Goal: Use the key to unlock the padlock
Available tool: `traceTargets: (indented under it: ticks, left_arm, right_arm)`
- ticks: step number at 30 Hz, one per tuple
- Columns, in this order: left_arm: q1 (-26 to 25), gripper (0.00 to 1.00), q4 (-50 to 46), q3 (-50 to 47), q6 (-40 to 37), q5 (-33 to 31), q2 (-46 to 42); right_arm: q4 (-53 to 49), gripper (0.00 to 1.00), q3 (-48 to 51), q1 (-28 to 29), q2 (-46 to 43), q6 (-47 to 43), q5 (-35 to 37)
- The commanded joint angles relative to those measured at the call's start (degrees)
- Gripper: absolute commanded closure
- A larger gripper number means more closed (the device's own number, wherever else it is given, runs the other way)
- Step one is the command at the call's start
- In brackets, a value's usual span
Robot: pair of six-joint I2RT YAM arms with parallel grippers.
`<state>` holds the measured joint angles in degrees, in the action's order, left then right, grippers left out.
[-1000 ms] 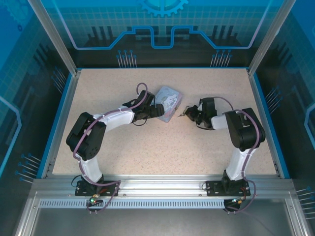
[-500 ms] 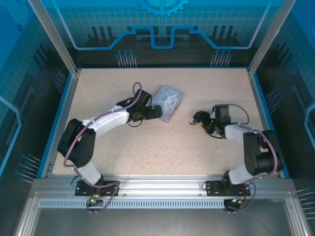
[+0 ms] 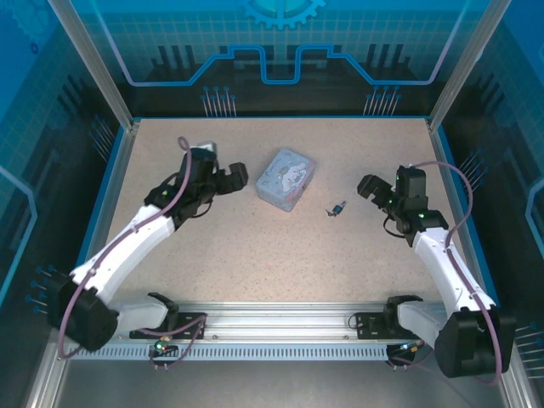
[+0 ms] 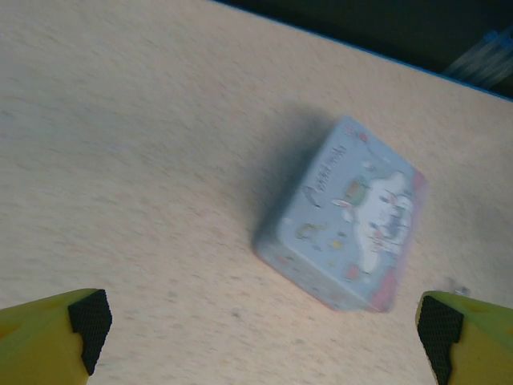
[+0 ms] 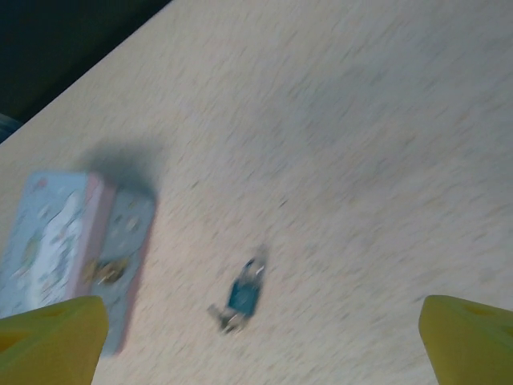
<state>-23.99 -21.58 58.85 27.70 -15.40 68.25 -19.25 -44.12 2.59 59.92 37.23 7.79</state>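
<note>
At the right gripper (image 3: 374,190): jaws spread wide, holding nothing. Just to its left on the table (image 3: 212,255), near but not touching: the padlock (image 3: 339,206), with the key (image 3: 329,211) right against its lower-left end. Cannot tell whether seated in the keyhole or merely touching. From the right wrist, lies ahead and about midway between the two yellow fingers (image 5: 56,333), long axis running from near-left to far-right, what looks like the shackle end farther off, key end nearer. Blurred there, so no finer detail to give.

At the left gripper (image 3: 232,178): likewise spread wide and holding nothing, well apart from the padlock, on the far side of the tin (image 3: 286,178). Puts the tin squarely between the left gripper and the padlock, so clearly the right arm's reach. No obstacle between the right gripper and the padlock.

Probably calls for a short reach left and down, jaws turned across the padlock's long axis. Risks nudging so small a piece away, or pinching padlock and key together
</note>
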Motion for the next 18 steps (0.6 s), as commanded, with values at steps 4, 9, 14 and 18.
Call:
traceTargets:
  ticks: [4,9,14,18]
  left_arm:
    - [2.7,0.01,22.1,-19.5,-14.6,-16.0,-12.4]
    - [10.3,0.01,30.8,-29.3,-21.5,-15.5,-13.6]
    - [15.4,0.01,47.5,-36.2,-25.1,-12.4,-4.5]
    - [16.9,0.01,66.7,-39.3,-27.9,-8.9,7.1]
  right_arm:
    - [13.9,0.0,7.5,1.1,-2.0,-19.2,21.4]
    - [33.0,0.0,14.7,1.6,2.9,-25.5,20.6]
    - [47.8,0.0,16.9,2.6,12.8,-29.9,17.4]
    - [57.0,0.0,19.0,2.7,20.2,-33.1,11.8]
